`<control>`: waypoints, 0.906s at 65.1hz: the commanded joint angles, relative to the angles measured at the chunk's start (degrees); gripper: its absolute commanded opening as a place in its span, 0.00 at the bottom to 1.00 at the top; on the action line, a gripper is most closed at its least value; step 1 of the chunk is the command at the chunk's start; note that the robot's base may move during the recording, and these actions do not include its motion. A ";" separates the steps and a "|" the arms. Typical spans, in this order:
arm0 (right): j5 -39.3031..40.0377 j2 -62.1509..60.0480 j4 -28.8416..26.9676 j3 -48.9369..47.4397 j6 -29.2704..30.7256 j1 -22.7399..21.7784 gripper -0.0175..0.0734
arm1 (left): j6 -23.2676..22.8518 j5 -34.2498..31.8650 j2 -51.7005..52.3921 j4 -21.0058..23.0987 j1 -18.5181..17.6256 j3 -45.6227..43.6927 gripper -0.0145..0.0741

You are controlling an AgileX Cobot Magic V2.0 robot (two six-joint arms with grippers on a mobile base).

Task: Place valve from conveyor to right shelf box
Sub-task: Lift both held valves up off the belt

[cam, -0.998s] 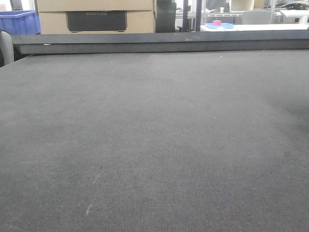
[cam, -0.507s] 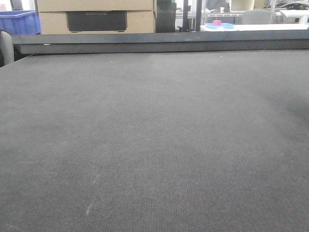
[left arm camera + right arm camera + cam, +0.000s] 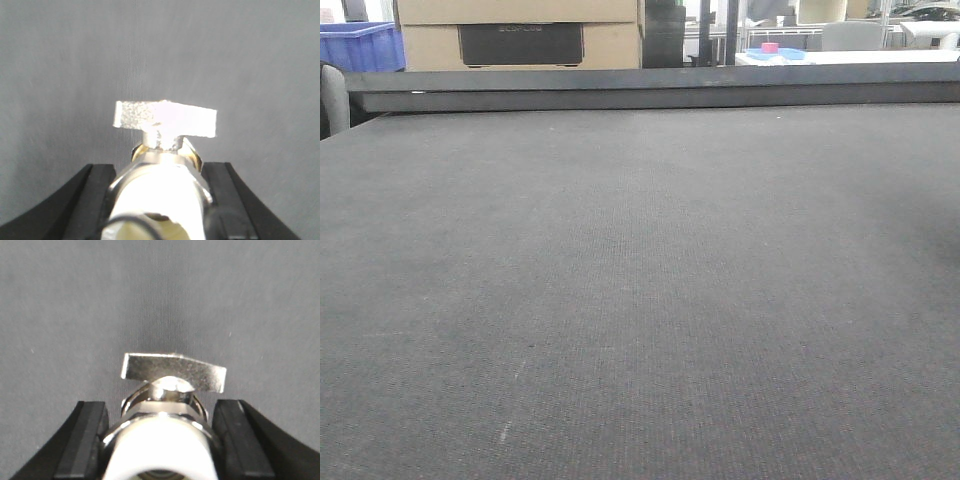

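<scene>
Grip check: left gripper is clamped on valve, lower centre of its wrist view; right gripper likewise on second valve. Conveyor fills front view; shelf box visible. I'd hold squeeze firm, swing right slowly, release only over box.

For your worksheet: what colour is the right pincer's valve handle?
Silver handle, clearest in right wrist view.

My count: two valves, first valve and second valve; two grippers, left gripper and right gripper; one conveyor; one blue crate.
</scene>
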State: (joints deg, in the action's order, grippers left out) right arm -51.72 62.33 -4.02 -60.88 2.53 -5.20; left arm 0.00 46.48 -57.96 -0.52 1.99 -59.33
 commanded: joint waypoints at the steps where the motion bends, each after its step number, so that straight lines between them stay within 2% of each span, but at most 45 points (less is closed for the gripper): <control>1: 6.16 -4.93 0.19 2.74 0.41 -0.32 0.01 | 0.00 -5.65 5.75 0.52 0.09 2.78 0.04; 14: 11.46 -14.40 0.19 9.17 0.41 -0.32 0.01 | 0.00 -6.85 18.03 0.52 0.09 9.60 0.04; 29: 11.96 -23.37 0.19 11.35 0.41 -0.32 0.01 | 0.00 -6.85 28.85 0.52 0.09 13.04 0.04; 59: 12.35 -27.04 0.19 11.35 0.41 -0.32 0.01 | 0.00 -7.99 32.33 -0.10 0.09 13.04 0.04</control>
State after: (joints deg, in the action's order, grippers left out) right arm -43.83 35.94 -4.13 -49.04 2.53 -5.20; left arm 0.00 42.11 -26.09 -0.63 1.99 -46.05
